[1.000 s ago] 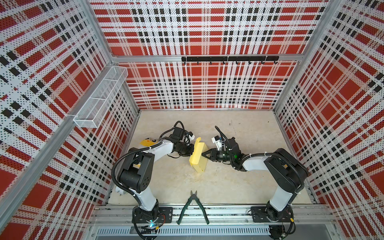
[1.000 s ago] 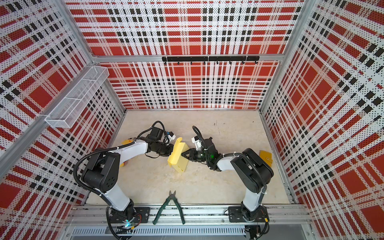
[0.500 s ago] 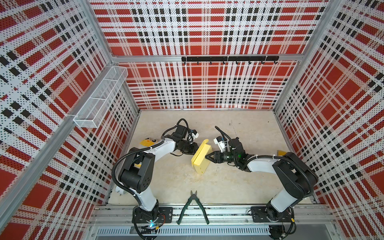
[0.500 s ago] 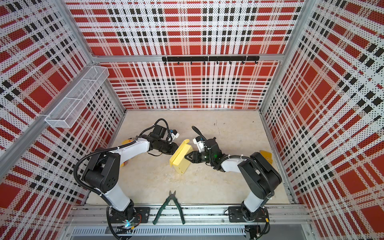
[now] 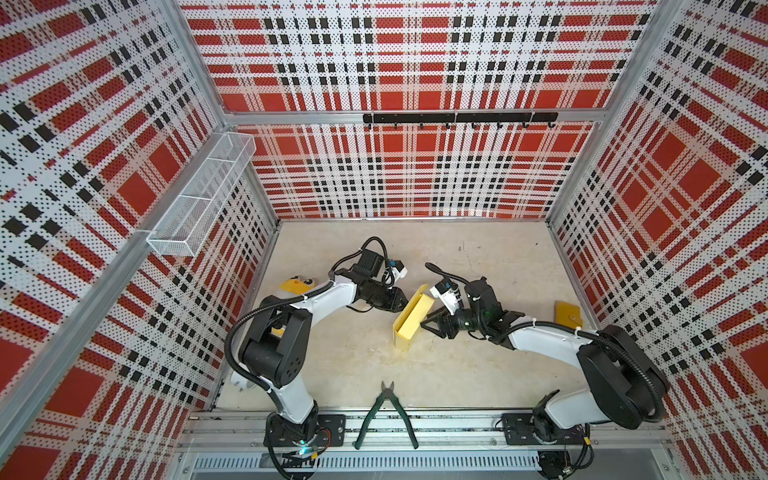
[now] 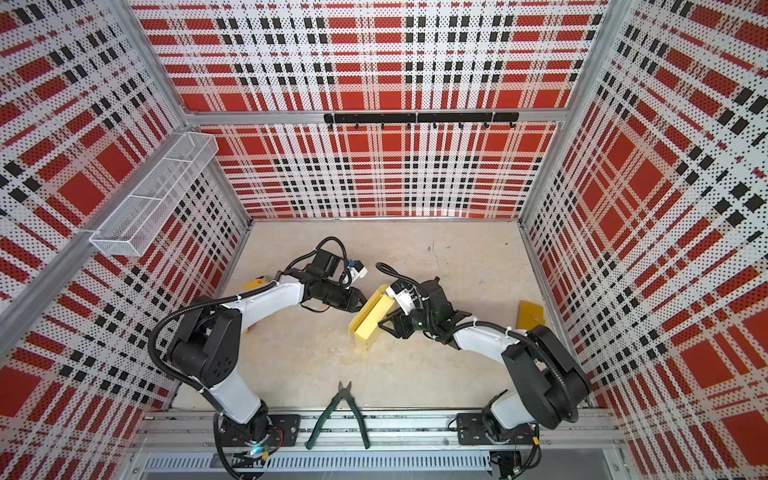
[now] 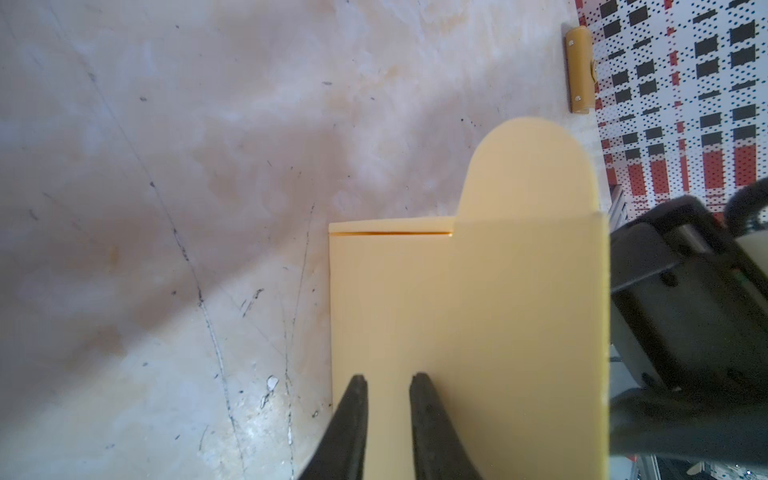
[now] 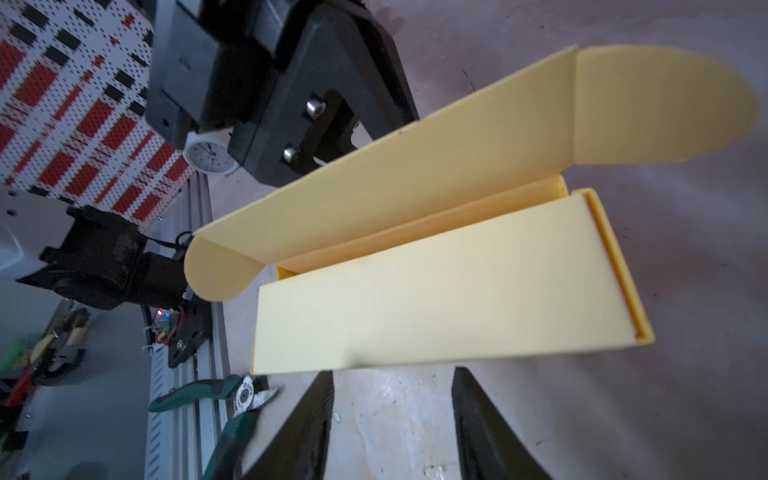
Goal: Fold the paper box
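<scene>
Just beyond the pliers stands the paper box; the left gripper, barely parted and empty, should press its lid down squarely while the gaping, empty right gripper steadies it.

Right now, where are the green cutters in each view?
Top view: green cutters front centre, handles over the rail.
Top view: cutters, same spot.
Left wrist: not in it.
Right wrist: cutters by the rail, past the paper box.
Shared landmark: paper box, in all four views.
</scene>
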Motion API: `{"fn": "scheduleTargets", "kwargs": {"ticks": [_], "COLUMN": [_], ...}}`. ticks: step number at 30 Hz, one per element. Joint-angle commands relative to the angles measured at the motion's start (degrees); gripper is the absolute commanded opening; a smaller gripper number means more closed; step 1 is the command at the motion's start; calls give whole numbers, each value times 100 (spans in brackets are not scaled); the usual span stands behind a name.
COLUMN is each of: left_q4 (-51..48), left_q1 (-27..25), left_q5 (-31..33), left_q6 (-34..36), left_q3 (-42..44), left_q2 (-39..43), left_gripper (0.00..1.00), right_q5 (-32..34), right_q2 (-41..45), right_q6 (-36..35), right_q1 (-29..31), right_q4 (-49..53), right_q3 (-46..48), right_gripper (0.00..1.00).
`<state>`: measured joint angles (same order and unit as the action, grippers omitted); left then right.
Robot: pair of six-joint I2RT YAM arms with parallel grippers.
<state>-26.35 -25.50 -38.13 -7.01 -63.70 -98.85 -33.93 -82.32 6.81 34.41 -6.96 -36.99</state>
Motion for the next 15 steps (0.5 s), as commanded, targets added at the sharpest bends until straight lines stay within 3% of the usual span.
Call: {"fn": "scheduleTargets", "kwargs": {"ticks": [1, 4, 7, 10, 13, 15], "left_q4": [-80, -56, -51, -55, -37, -37], "left_q1": [27, 39, 13, 10, 10, 5], "left_q5": [-37, -34, -63, -81, -74, -81], "left_q6": [102, 111, 107, 107, 112, 113], "left_q3": [-82, -81, -91, -81, -63, -63], "left_q2": [59, 28, 19, 41, 43, 41], "left_gripper": [24, 24, 24, 24, 24, 24], "right_q5": [210, 220, 489, 1249, 1840, 2198], "right_q2": [419, 784, 1179, 1512, 1693, 1576], "right_q6": [-1108, -2020, -2930, -3878, -5272, -6151], "right_q1": [13, 13, 25, 305, 639, 821], "right_q4": [786, 1763, 2369, 2251, 1561, 1304], "right_q3": [-135, -427, -616, -563, -278, -274], "right_gripper": [52, 54, 61, 76, 93, 98]}}
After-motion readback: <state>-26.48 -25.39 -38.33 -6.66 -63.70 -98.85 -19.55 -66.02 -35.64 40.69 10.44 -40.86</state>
